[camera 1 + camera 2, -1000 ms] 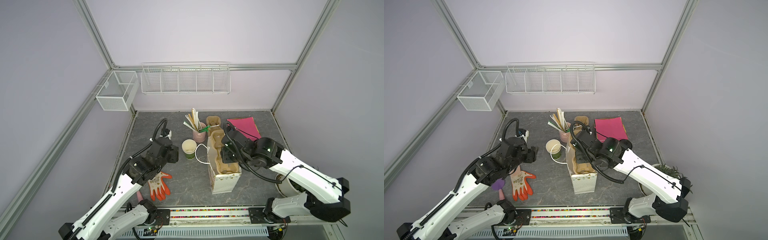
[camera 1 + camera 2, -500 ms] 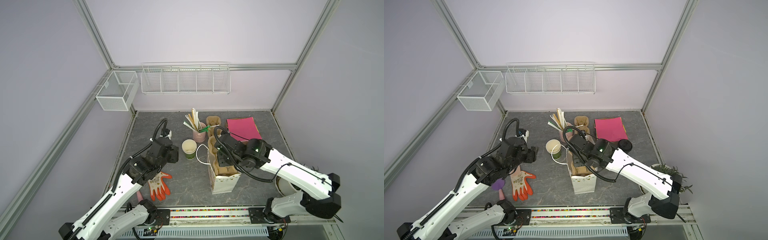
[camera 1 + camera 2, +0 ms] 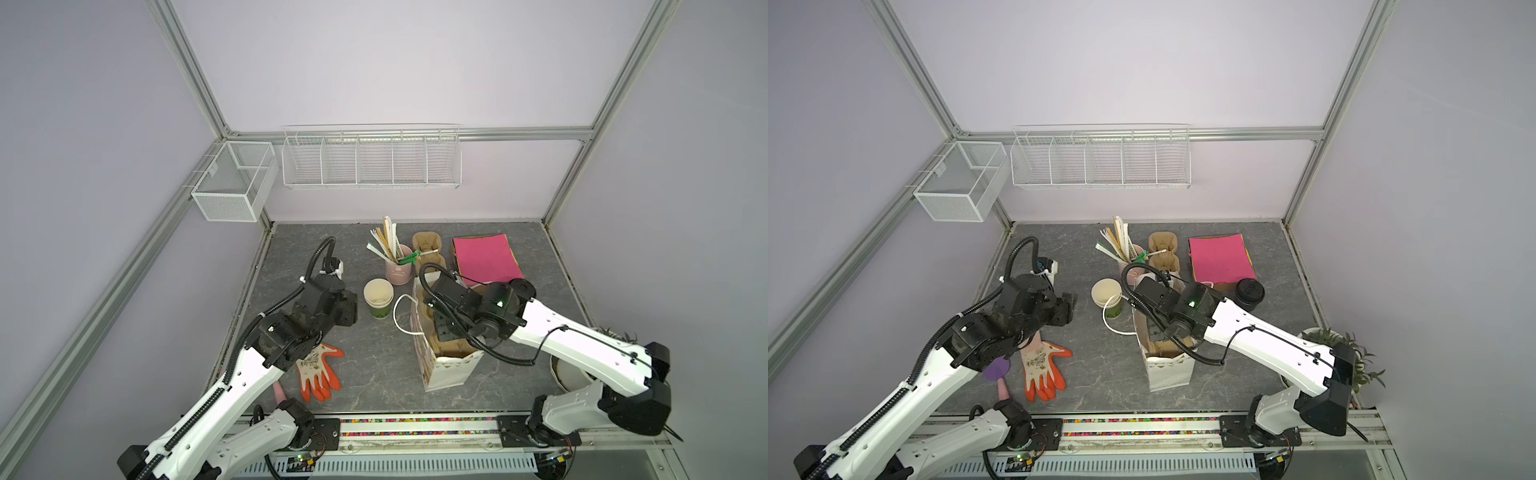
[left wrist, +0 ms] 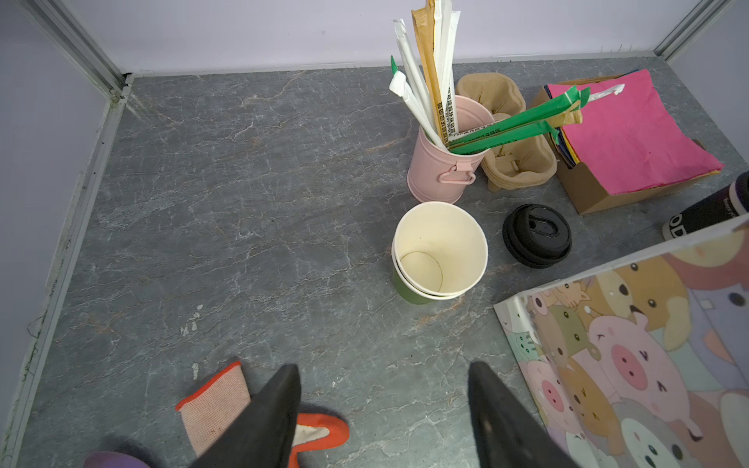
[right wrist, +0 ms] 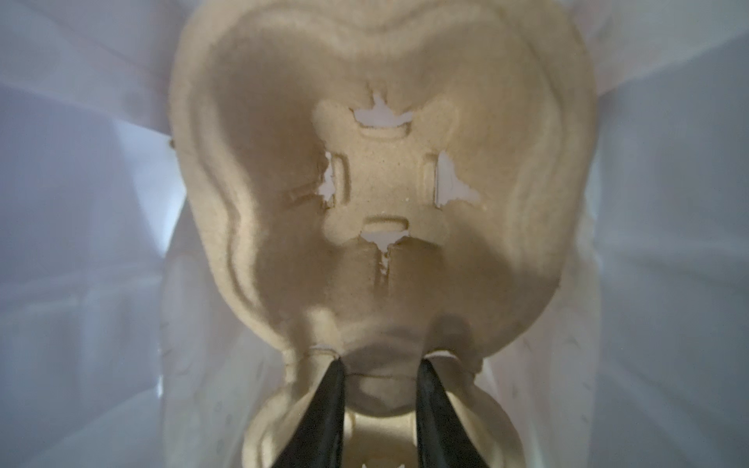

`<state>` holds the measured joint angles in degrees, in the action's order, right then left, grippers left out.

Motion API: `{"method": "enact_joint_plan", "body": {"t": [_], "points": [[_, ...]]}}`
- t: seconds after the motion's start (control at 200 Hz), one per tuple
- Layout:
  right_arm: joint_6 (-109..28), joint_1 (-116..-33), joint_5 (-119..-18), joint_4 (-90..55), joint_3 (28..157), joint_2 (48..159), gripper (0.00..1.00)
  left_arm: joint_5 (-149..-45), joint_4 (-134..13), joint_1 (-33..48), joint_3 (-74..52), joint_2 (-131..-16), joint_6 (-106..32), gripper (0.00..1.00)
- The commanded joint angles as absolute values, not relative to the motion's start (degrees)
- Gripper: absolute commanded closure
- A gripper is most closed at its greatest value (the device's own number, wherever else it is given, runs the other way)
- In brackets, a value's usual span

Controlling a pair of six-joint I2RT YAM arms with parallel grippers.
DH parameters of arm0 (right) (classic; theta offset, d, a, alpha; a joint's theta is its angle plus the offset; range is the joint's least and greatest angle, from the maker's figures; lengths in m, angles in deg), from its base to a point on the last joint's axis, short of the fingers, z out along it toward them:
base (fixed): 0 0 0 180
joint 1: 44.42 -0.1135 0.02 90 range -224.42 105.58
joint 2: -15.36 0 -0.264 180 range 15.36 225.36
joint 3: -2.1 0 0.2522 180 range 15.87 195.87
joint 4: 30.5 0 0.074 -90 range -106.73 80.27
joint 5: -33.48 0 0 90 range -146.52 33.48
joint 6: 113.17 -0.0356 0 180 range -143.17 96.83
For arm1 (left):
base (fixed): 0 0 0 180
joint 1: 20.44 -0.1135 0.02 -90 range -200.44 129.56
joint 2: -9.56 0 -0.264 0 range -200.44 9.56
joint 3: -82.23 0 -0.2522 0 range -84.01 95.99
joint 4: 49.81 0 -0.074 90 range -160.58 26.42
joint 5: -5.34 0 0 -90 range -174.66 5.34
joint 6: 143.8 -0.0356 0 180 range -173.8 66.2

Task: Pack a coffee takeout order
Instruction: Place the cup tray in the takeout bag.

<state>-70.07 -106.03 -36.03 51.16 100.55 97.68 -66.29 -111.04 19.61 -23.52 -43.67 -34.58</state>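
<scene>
The white cartoon-print bag (image 3: pixel 446 370) (image 3: pixel 1169 374) (image 4: pixel 632 352) stands open at the table's middle front. A brown pulp cup carrier (image 3: pixel 451 347) (image 5: pixel 381 194) sits inside it, lengthwise between the white walls. My right gripper (image 5: pixel 381 364) reaches down into the bag's mouth (image 3: pixel 442 328), shut on the carrier's narrow middle bridge. The pink paper sheet (image 3: pixel 484 257) (image 4: pixel 632 137) lies on a stack at the back right. My left gripper (image 3: pixel 351 309) (image 4: pixel 383 372) hangs open and empty above the table, left of the bag.
Stacked paper cups (image 3: pixel 378 297) (image 4: pixel 439 251) stand left of the bag, beside the pink bucket of stir sticks (image 3: pixel 398 270). More pulp carriers (image 3: pixel 428 251) lie behind. A black lid (image 3: pixel 1249 293) (image 4: pixel 537 235) sits beyond the bag. An orange-and-white glove (image 3: pixel 318 370) lies front left.
My right arm has swung in over the bag and lowered the carrier, which now sits deeper inside. The left arm has stayed still.
</scene>
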Motion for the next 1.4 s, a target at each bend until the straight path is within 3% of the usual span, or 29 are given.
{"method": "enact_joint_plan", "body": {"t": [0.0, 0.905, 1.394], "points": [[-70.2, -105.9, -37.8, 51.5, 99.6, 99.9, 0.72, -66.3, -111.7, 19.2, -23.9, -43.8, -35.3, 0.34], [-66.6, -102.6, -46.1, 45.1, 92.3, 109.0, 0.71, -66.7, -112.0, 19.2, -23.9, -43.8, -35.3, 0.34], [-62.7, -98.0, -44.5, 43.5, 91.7, 112.3, 0.69, -66.8, -112.0, 19.1, -23.9, -44.1, -35.4, 0.34]]}}
